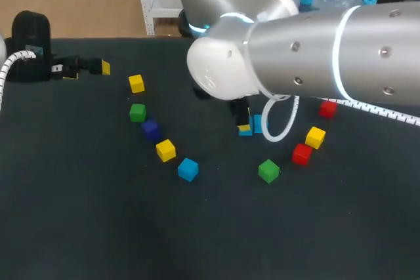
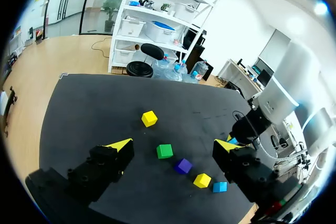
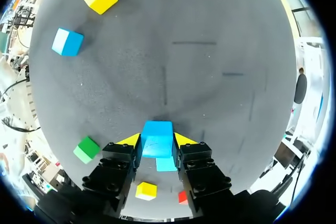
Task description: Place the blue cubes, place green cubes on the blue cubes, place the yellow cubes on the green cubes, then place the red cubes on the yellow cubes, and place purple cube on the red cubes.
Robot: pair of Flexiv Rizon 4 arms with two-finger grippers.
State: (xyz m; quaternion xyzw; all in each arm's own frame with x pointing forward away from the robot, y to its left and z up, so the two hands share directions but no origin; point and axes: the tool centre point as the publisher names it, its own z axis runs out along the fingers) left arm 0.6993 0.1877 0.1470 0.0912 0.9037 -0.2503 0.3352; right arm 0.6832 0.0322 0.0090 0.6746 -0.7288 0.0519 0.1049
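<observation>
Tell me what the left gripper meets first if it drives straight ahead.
Probably the green cube, lying on the table just ahead of the left gripper, in line with the gap between its open fingers. A yellow cube sits further on, slightly aside. Depth is unclear.

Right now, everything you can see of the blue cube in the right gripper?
The blue cube is plain bright blue, smooth, sharp-edged, plastic or painted wood by its look. It sits between the fingers of the right gripper, both yellow tips against opposite faces, near the middle of the black table. A paler blue patch shows behind it, perhaps another cube; contact unclear. Whether it rests on the table or is lifted I cannot tell.
</observation>
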